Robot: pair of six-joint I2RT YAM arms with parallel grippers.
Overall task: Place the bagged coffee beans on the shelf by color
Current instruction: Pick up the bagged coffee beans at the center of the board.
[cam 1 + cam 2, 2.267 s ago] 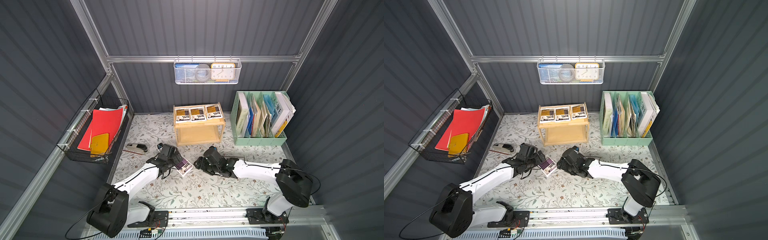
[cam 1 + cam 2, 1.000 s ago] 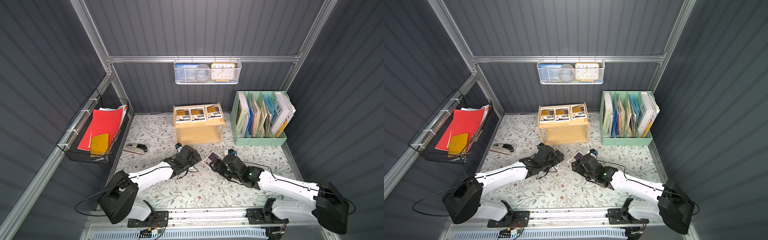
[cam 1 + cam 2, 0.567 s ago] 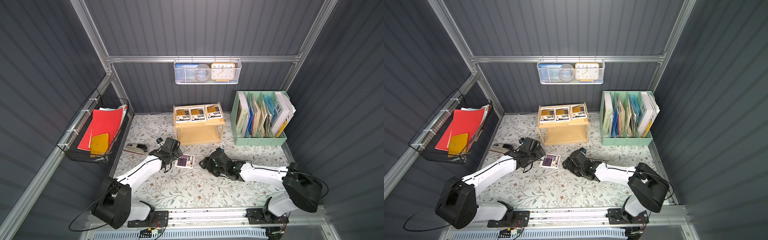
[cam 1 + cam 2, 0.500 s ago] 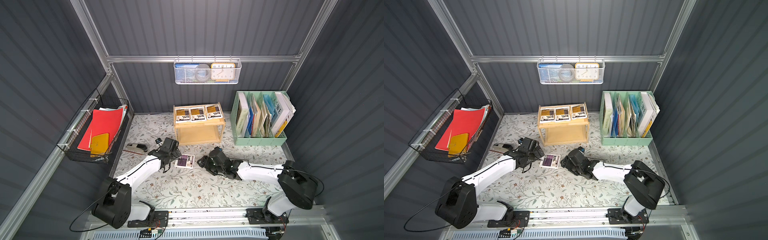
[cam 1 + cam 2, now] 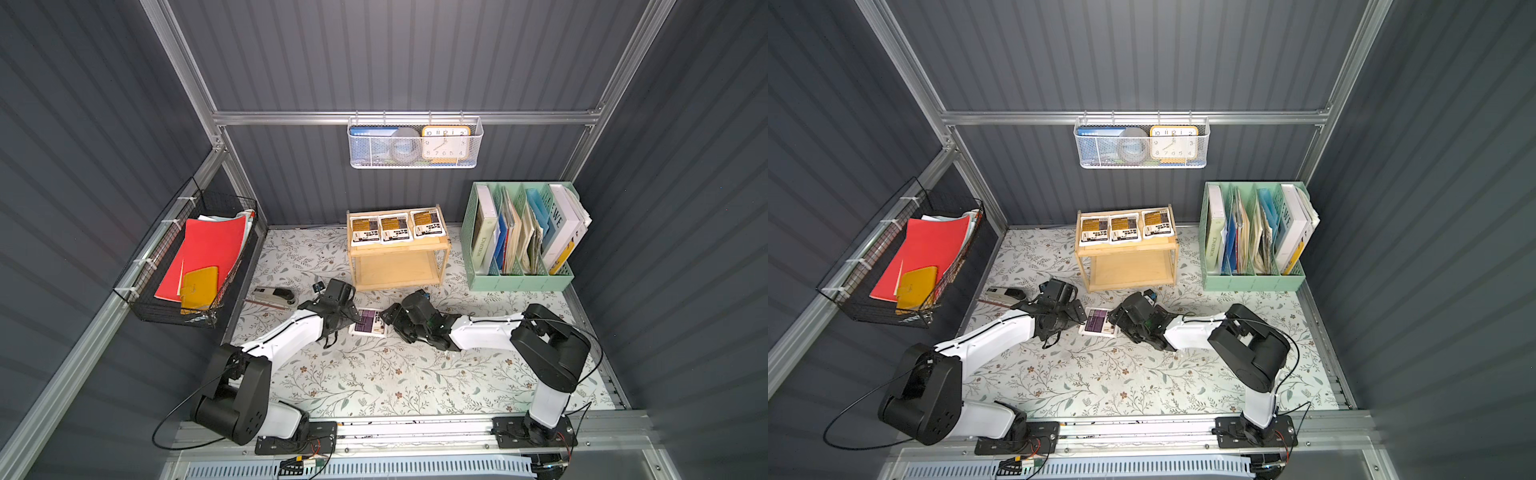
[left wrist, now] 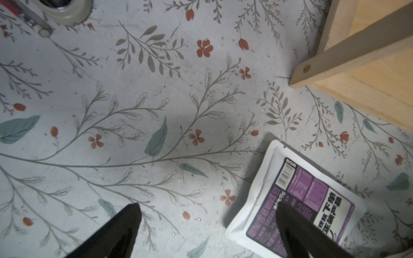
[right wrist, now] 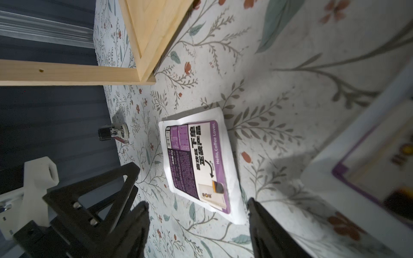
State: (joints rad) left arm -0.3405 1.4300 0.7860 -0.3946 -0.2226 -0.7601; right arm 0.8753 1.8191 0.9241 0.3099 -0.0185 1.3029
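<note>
Purple on its label, one coffee pouch point(image 5: 368, 322) lies flat on the floral bench point(image 5: 374, 374) between my two hands, in front of the wooden shelf point(image 5: 397, 266). My left hand point(image 5: 351, 319) sits low at the pouch's left edge with its fingers spread apart; in the left wrist view one dark fingertip point(image 6: 288, 214) overlaps the purple-labelled pouch point(image 6: 297, 201) while the other fingertip point(image 6: 129, 214) stands over bare bench, so nothing is pinched between them. My right hand point(image 5: 388, 318) is just beside the pouch's right edge, also held wide apart, and in the right wrist view the pouch point(image 7: 196, 165) lies ahead of its two black fingers point(image 7: 263, 223), not gripped. At the edge of that same view a second white pouch with a purple border point(image 7: 368, 160) shows, blurred and very close to the camera; I cannot tell how it is held or what it rests on. Three yellow-orange pouches point(image 5: 397, 229) lie side by side in the rimmed top tray of the shelf, filling it from left to right, and its lower tier holds nothing. In both top views a stapler point(image 5: 1005, 294) lies on the bench to the left of my left arm, and a mint-green file organizer point(image 5: 1252, 237) full of books stands to the right of the shelf.
</note>
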